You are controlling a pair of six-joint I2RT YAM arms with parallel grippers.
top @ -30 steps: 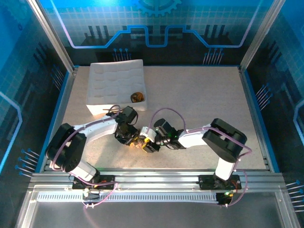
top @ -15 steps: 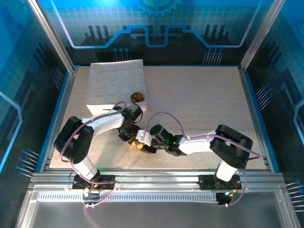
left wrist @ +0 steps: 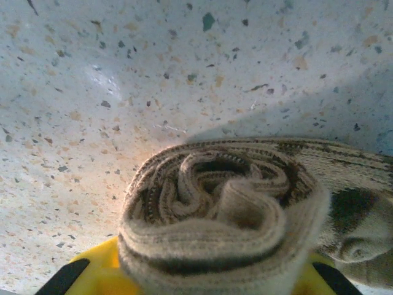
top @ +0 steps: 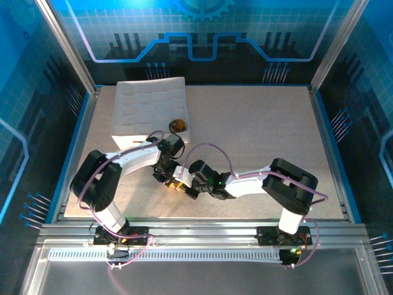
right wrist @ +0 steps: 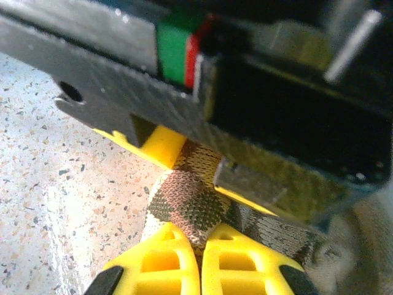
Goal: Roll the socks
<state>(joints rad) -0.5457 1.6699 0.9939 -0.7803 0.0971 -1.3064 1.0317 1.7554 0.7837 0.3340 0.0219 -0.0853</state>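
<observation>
Here the left gripper (left wrist: 202, 276) clamps the rolled argyle sock (left wrist: 221, 209), the right gripper (right wrist: 200, 255) pinching its half-hidden tail.

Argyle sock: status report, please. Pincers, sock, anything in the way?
Left pincer clamped on rolled argyle sock. Right pincer shut, tips at the sock's loose end. No obstacle seen near them.
</observation>
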